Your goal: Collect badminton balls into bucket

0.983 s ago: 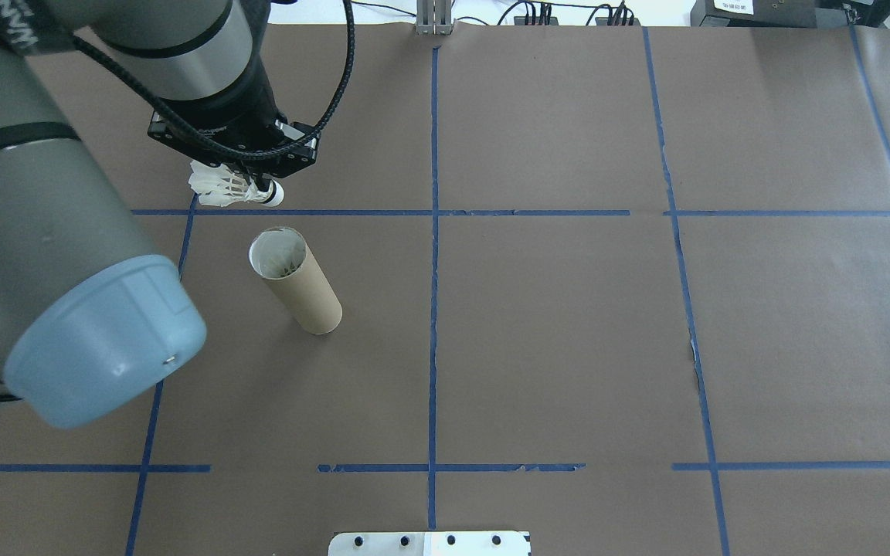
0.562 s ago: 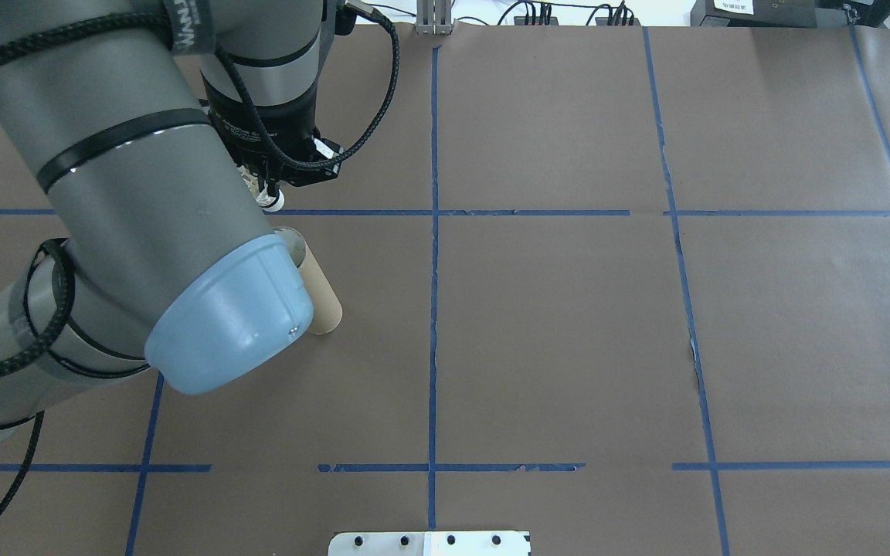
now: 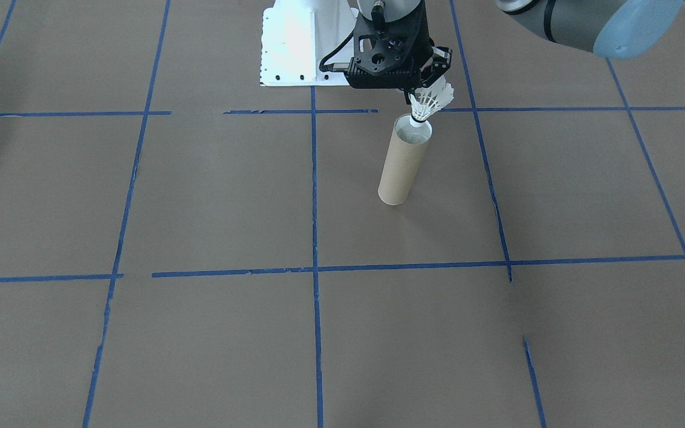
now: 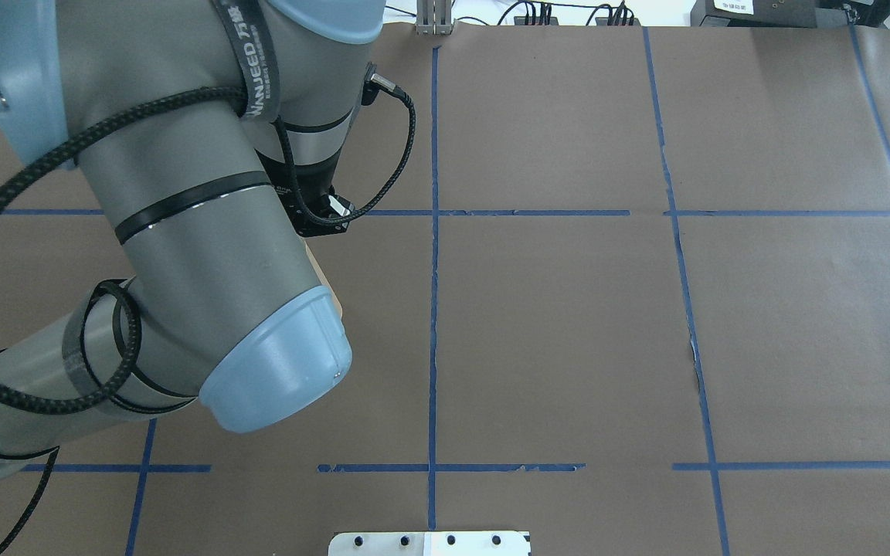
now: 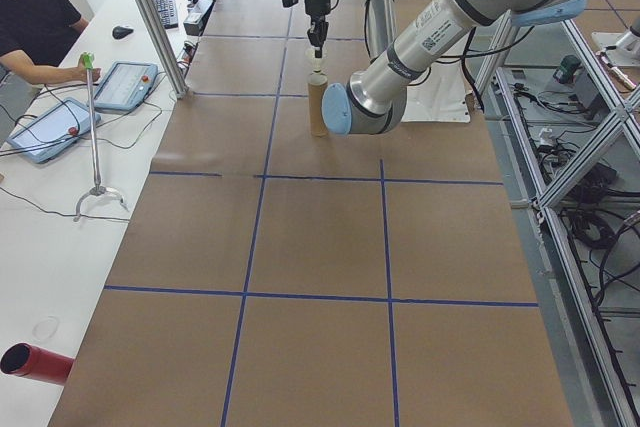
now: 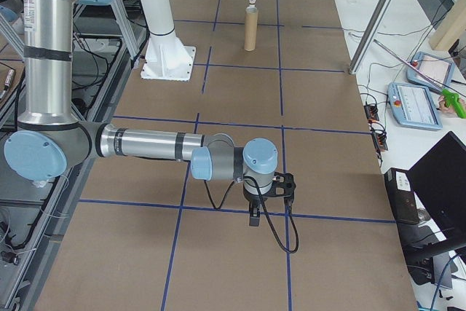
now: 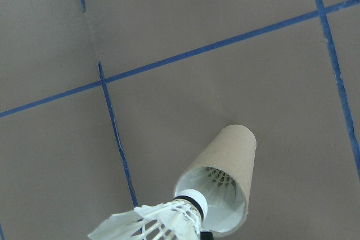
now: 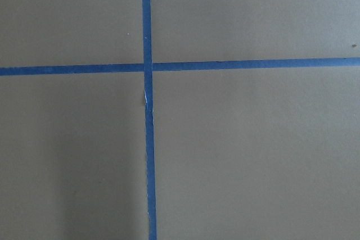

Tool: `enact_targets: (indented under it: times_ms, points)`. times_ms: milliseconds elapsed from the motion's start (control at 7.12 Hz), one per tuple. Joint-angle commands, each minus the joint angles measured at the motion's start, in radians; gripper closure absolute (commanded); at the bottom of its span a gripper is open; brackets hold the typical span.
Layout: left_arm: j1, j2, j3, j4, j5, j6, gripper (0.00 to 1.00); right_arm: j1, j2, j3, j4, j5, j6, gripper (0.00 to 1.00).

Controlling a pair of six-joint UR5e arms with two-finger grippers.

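L pincer (image 3: 423, 95) clamps shuttlecock (image 3: 427, 104) — cork at tube (image 3: 402, 161) mouth; R pincer (image 6: 253, 216) state unclear.

Left hand (image 3: 424, 95) pointing down, clamped; right hand (image 6: 254, 215) low, state unclear.

Even, diffuse light is falling from overhead, leaving only faint, soft shadows on the brown paper (image 3: 200, 196), one lying beside the tube (image 3: 402, 163). The white robot base (image 3: 295, 41) is glaring almost blown out in the front-facing view. Just below the left jaws, the shuttlecock (image 7: 163, 220) is showing slightly soft in the wrist view, and the right wrist view is looking flat and a little dim.
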Motion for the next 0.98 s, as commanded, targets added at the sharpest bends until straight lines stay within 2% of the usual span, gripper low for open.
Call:
enact_targets:
  times_ms: [0, 281, 562, 843]
  points:
    - [0.006, 0.01, 0.011, -0.006, -0.001, 0.001, 1.0, 0.0, 0.0, 0.0, 0.0, 0.0, 0.0, 0.0]
    - [0.006, 0.039, 0.013, -0.058, -0.003, 0.001, 1.0, 0.0, 0.0, 0.0, 0.0, 0.0, 0.0, 0.0]
    - [0.008, 0.052, 0.005, -0.075, -0.004, 0.001, 0.0, 0.0, 0.0, 0.0, 0.0, 0.0, 0.0, 0.0]
    - [0.006, 0.052, -0.004, -0.078, -0.003, 0.001, 0.0, 0.0, 0.0, 0.0, 0.0, 0.0, 0.0, 0.0]
